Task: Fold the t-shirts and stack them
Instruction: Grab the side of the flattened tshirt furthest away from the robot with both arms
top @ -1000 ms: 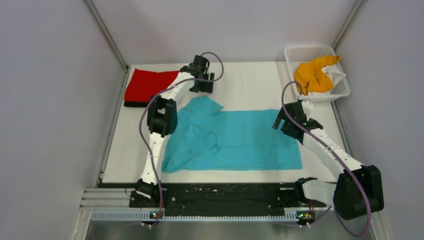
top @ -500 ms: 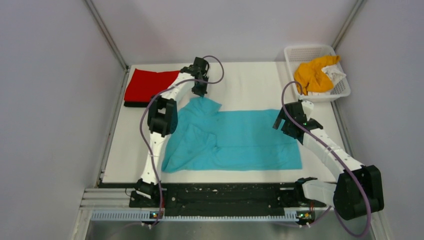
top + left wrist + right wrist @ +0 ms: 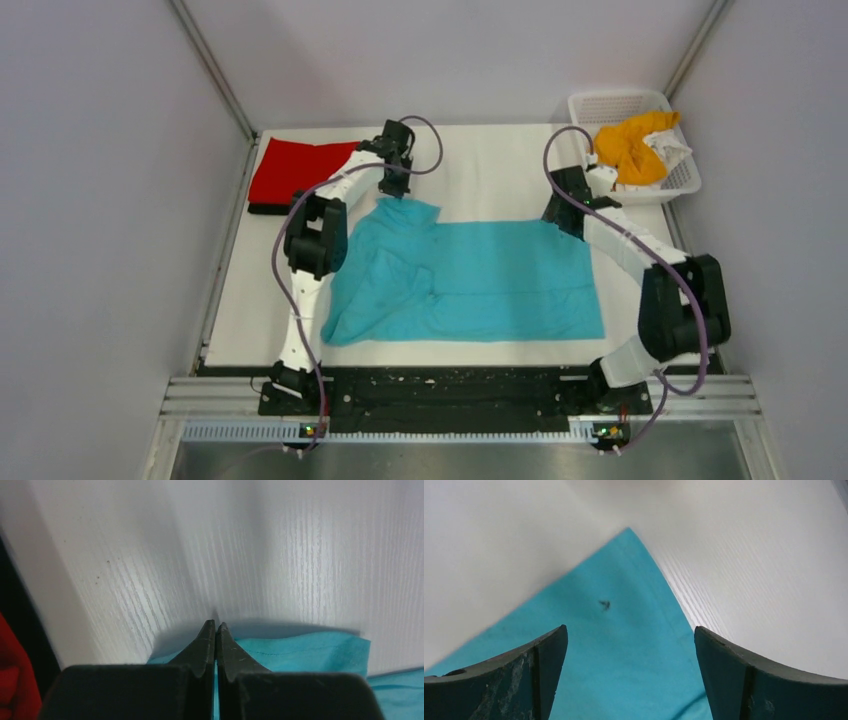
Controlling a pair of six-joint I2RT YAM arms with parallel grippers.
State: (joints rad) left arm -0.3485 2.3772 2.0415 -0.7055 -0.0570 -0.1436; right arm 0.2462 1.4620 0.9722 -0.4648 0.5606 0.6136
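Note:
A turquoise t-shirt [image 3: 480,280] lies spread across the middle of the table, its left part rumpled. My left gripper [image 3: 394,190] is down at the shirt's far left corner. In the left wrist view this gripper [image 3: 215,625] is shut on the turquoise cloth [image 3: 310,652], a strip of which shows between the fingers. My right gripper [image 3: 558,212] hangs over the shirt's far right corner. In the right wrist view it [image 3: 630,632] stands open above that corner of the cloth [image 3: 634,680], holding nothing. A folded red t-shirt [image 3: 295,168] lies on a black one [image 3: 268,208] at the far left.
A white mesh basket [image 3: 600,100] at the far right corner holds an orange t-shirt [image 3: 625,150] and a white one [image 3: 672,152]. Bare white table [image 3: 490,165] lies beyond the turquoise shirt. Grey walls close in both sides and the back.
My left gripper shut on the shirt's far left corner. My right arm swung from the shirt's right edge to its far right corner, jaws still open.

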